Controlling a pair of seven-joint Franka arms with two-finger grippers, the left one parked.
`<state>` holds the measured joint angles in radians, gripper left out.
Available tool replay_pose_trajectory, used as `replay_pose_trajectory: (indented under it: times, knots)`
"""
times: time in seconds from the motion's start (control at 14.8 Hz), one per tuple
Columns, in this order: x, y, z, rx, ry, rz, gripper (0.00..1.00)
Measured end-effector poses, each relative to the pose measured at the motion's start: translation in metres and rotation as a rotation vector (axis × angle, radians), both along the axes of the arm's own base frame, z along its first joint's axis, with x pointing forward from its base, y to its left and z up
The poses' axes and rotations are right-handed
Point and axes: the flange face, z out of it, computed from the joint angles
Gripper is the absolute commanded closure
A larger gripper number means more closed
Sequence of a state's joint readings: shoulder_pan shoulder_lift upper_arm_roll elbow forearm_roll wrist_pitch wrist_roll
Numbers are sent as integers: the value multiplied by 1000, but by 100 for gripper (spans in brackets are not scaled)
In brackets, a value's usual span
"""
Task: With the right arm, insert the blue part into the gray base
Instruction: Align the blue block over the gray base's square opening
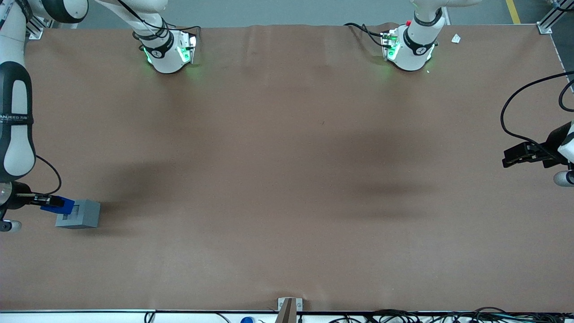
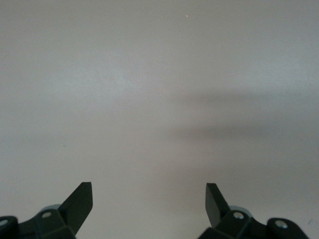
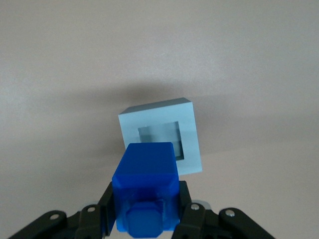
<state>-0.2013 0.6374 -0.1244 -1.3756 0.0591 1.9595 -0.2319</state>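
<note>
The gripper (image 1: pixel 50 202) hung at the working arm's end of the table, low above the brown table cover (image 1: pixel 287 179), its two black fingers (image 3: pixel 192 219) pinched on the sides of the one blue part (image 1: pixel 60 204). In the right wrist view the gripper (image 3: pixel 145 219) carried that blue part (image 3: pixel 146 191) clear of the surface, with its smaller raised stub (image 3: pixel 144 222) facing the camera and its plain end pointing toward the one gray base (image 3: pixel 162 139). The gray base (image 1: pixel 80 214) sat flat on the cover just beside the held part, a little nearer the parked arm's end. Its single square recess (image 3: pixel 159 137) was open, and the blue part's forward edge overlapped the recess rim in the wrist view; whether the two touched could not be told. In the front view the blue part appeared over the base's edge nearest the gripper. The right arm (image 1: pixel 15 121), white with black bands, reached down to this spot, a thin black cable (image 1: pixel 51 172) looping beside its wrist. Two white arm pedestals (image 1: pixel 168 51) with green lights stood at the table edge farthest from the front camera.
</note>
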Motion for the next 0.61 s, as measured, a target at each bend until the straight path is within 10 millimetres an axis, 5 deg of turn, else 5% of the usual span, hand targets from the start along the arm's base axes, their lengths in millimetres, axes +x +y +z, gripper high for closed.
replay_pose_trajectory:
  times: [0.61]
  knots:
    - [11,-3,-13,-11,9,81,100]
